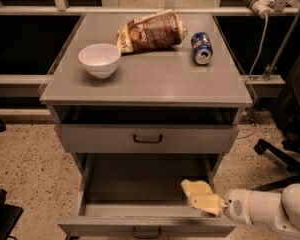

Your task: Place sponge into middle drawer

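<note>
Grey cabinet (146, 134) is filling the centre, sitting on speckled floor (25, 164). Its tabletop (150, 79) is carrying three things. Middle drawer (140, 189) is standing pulled far out, its inside showing and its front panel with the black handle reaching the bottom edge. Upper drawer (100, 138) is sitting pushed in, with a dark gap showing above it. White arm (270, 211) is reaching in from the lower right, pointing left at the open drawer. Bread bag (152, 31) is lying on its side at the back of the tabletop. White bowl (99, 59) is standing upright on the left, just in front of the bag's left end. Sponge (194, 187) is sitting inside the middle drawer's right front corner, at the tip of the arm; cannot tell whether it is touching the drawer floor. Pincer (206, 203) is sitting low over that same corner, clamping the near edge of the sponge. Blue can (202, 47) is lying on its side right of the bag, close to it, open end facing the camera.
</note>
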You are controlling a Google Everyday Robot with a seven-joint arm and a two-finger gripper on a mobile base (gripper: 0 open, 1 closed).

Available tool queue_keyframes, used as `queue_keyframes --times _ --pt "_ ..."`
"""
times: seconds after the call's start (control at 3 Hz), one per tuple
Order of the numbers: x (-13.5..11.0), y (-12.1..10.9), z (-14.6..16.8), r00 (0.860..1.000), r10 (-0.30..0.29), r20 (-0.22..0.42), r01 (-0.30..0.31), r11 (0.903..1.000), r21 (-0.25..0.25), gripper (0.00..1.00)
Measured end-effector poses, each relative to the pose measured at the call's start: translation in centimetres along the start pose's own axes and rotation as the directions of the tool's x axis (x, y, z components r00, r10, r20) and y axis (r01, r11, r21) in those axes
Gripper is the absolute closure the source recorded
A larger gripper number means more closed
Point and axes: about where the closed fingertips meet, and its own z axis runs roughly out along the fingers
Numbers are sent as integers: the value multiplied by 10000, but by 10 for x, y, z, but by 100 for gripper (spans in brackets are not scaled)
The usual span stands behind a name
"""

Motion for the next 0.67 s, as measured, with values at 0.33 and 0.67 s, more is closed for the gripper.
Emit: queue_keyframes --times 0.33,0.67 --pt "-9 -5 15 10000 -74 8 74 9999 -93 100" --pt "-17 -30 60 9995 226 -241 -232 9995 -235 100"
